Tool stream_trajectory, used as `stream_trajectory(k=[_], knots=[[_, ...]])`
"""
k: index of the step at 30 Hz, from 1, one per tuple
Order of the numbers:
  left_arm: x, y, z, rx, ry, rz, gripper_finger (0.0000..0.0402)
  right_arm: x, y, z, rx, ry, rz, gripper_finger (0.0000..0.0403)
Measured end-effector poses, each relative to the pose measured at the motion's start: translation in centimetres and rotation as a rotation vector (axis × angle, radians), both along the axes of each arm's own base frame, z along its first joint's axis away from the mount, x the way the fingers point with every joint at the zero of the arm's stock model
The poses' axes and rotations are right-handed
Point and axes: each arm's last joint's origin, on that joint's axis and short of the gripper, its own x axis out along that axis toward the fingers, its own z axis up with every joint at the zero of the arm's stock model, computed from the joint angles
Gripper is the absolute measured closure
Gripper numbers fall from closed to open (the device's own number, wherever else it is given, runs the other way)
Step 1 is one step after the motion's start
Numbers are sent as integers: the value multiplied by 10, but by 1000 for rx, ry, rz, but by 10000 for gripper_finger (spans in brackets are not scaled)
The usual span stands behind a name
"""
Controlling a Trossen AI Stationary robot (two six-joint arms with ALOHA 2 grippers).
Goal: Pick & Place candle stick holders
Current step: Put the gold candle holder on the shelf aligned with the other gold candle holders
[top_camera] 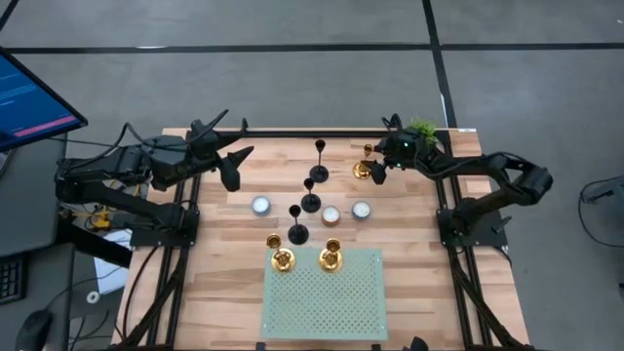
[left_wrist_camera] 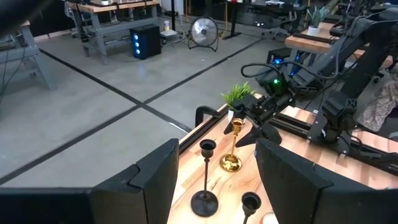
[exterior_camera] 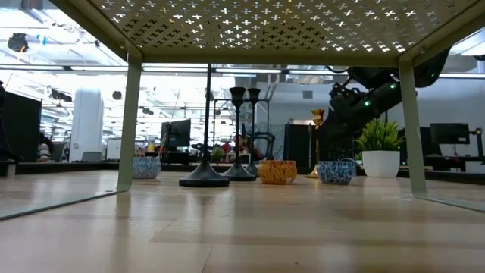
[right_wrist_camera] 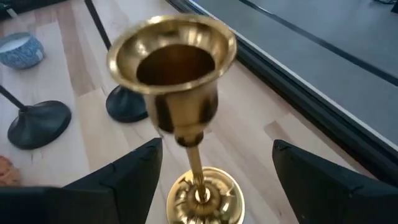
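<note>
Right gripper (right_wrist_camera: pixel 214 171): we see its fingers spread wide, a gap on each side of the stem, gripping nothing.
Gold holder (right_wrist_camera: pixel 180 87): upright between our right fingers, near the potted plant (top_camera: pixel 423 128).
Left gripper (left_wrist_camera: pixel 214 180): ours waits with fingers apart, empty, well away from the right one.
Other holders: three black (top_camera: pixel 310 195) between the grippers; two gold (top_camera: pixel 331 255) on the perforated rack (top_camera: pixel 327 297).
</note>
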Motion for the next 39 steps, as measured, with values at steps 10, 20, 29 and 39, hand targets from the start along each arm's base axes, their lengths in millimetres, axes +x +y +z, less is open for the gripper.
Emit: stream_trajectory(k=[10,20,29,39], knots=[[0,0,0,-1,-6,0,188,1,-2,-1,-14,23,28,258],[0,0,0,0,-5,-1,188,1,1,9,-32,-22,58,394],[0,0,0,1,-5,-1,188,-26,36,87,-107,-88,39,400],[0,0,1,1,-7,-1,188,-46,137,165,-22,-221,266,402]])
